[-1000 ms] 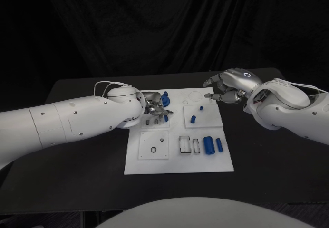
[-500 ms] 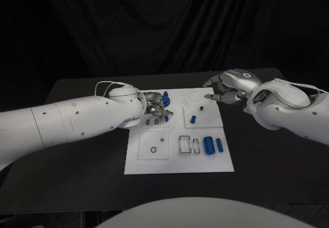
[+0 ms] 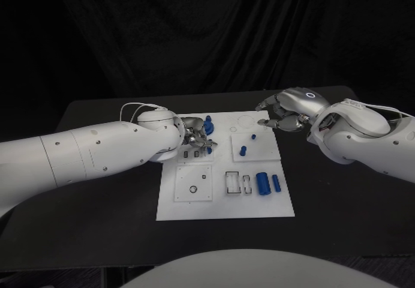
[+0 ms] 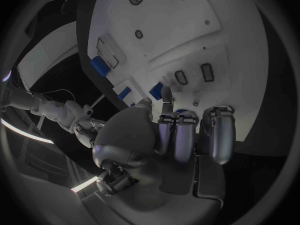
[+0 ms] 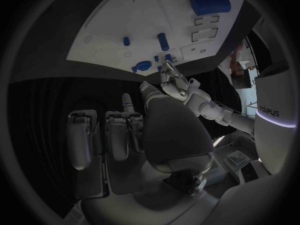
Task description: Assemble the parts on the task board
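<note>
The white task board (image 3: 225,207) lies in the middle of the black table. My left hand (image 3: 196,135) hovers over its far left panel, thumb and a finger pinching a small blue part (image 3: 210,149) just beyond two rectangular slots (image 3: 195,155). In the left wrist view the fingertips (image 4: 165,94) meet at that blue part (image 4: 156,91). Another blue piece (image 3: 207,123) sits under the hand. My right hand (image 3: 281,113) hangs at the board's far right corner, fingers loosely bent and apart, holding nothing. Two blue pegs (image 3: 243,150) (image 3: 254,137) stand in the panel between the hands.
Two blue cylinders (image 3: 262,182) (image 3: 277,183) lie in the near right panel beside an open rectangular slot (image 3: 232,182). A small black ring (image 3: 194,189) lies on the near left panel. Bare black table (image 3: 104,228) borders the board on both sides.
</note>
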Robot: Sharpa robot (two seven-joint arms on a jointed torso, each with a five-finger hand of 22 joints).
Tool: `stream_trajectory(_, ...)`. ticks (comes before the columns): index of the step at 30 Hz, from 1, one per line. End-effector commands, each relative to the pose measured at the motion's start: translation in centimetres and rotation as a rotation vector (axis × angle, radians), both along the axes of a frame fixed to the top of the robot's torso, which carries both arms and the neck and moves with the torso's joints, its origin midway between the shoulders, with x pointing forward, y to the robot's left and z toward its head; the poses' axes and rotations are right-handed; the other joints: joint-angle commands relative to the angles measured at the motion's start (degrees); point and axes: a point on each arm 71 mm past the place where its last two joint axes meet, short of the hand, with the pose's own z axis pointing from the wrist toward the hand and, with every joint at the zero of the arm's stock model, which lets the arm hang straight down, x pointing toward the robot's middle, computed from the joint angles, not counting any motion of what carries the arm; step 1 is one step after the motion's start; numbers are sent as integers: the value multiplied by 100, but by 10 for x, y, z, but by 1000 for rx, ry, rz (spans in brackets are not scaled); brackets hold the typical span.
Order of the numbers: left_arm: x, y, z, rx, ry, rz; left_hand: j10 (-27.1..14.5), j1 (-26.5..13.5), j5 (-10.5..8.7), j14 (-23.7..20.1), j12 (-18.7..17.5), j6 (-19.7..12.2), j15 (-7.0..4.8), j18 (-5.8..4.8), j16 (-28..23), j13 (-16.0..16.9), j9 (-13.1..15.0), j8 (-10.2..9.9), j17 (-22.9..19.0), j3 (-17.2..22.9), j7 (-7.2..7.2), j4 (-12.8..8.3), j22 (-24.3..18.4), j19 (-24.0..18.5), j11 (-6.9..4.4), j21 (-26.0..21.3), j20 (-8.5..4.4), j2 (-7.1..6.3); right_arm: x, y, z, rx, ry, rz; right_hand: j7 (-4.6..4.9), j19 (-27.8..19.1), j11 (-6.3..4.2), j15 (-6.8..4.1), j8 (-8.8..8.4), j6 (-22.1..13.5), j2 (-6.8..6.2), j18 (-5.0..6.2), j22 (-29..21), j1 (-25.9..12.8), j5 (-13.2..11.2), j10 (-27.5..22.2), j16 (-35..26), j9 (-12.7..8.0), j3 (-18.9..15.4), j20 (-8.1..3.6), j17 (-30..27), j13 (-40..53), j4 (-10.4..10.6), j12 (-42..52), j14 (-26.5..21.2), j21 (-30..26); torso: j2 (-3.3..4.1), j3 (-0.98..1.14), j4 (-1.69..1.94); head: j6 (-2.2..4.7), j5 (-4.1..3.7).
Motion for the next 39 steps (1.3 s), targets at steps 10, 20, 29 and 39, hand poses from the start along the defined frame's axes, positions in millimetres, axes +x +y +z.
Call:
stream_trajectory(10,0,-2,-2,13,20,-17,596,129,113,595,14,68,-47,-75,15,1492,19,-92,1508,94,-13,-32,557,-14,-31,-37,-27,-40,1,-2,-2,-14,19,-18,-6,615,46,28,11,65,18,-91,1508,-24,40,607,17,-18,9,43,1509,1510,-18,15,604,20,-5,-1,-3,0,-53)
stream_trajectory(20,0,-1,-3,18,25,-17,596,211,190,595,14,84,-54,-72,15,1492,37,-155,1508,175,-21,-80,552,-19,-38,-49,-35,-61,1,-2,-3,-17,22,-17,-6,615,47,29,7,69,20,-91,1508,-14,52,607,17,-23,15,45,1509,1510,-32,15,604,20,-4,0,-1,0,-48)
stream_trajectory(29,0,0,-4,20,29,-19,596,302,255,595,14,104,-62,-71,15,1492,58,-233,1508,287,-29,-142,554,-19,-46,-59,-43,-105,1,-2,-3,-19,24,-17,-5,615,47,29,4,74,22,-91,1508,-6,62,607,17,-27,20,45,1509,1510,-43,15,604,20,-6,4,-6,0,-31)
stream_trajectory(39,0,2,-4,19,30,-19,596,390,404,595,14,146,-73,-70,15,1492,70,-343,1508,459,-36,-203,557,-18,-56,-74,-54,-173,1,-2,-3,-20,26,-17,-4,615,47,29,-1,79,21,-91,1508,5,76,607,17,-33,26,46,1509,1510,-60,15,604,20,-10,-3,0,0,-17)
